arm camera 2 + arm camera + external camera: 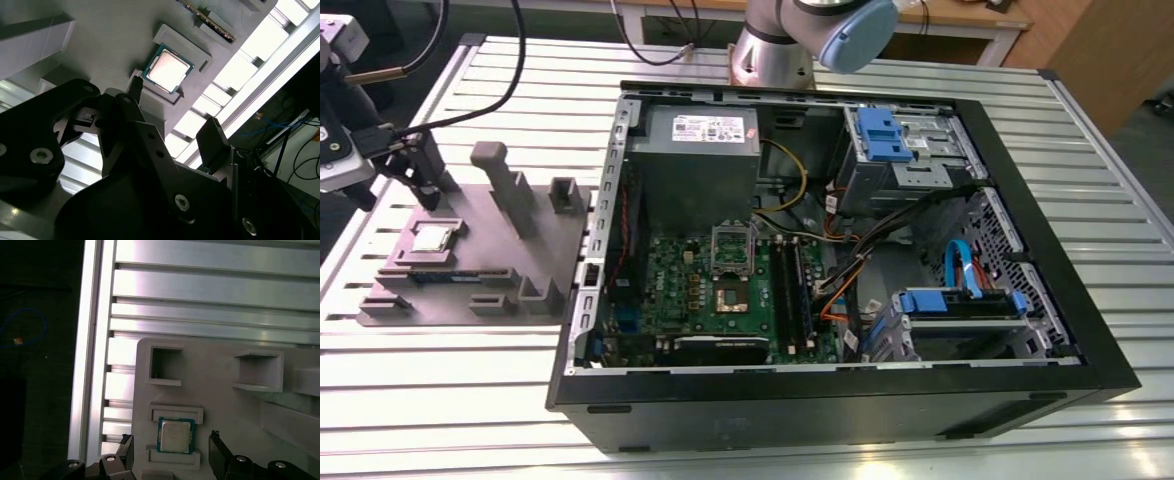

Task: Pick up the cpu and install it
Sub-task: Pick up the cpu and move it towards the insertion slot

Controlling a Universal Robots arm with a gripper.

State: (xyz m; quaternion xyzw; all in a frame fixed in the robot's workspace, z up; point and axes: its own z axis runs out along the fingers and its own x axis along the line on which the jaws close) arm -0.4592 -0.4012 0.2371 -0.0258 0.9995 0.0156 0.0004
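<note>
The cpu is a small square chip with a silver top and green edge, lying flat in a recess of the grey fixture plate at the exterior view's left. My gripper hangs just above it, open and empty. In both wrist views the cpu lies between and beyond the two black fingertips, which do not touch it. The open computer case lies beside the fixture, with the bare socket in the middle of the green motherboard.
Grey posts rise from the fixture close to the gripper, and a memory stick lies in a slot in front of the cpu. Inside the case are a grey power-supply box, blue drive brackets and loose cables.
</note>
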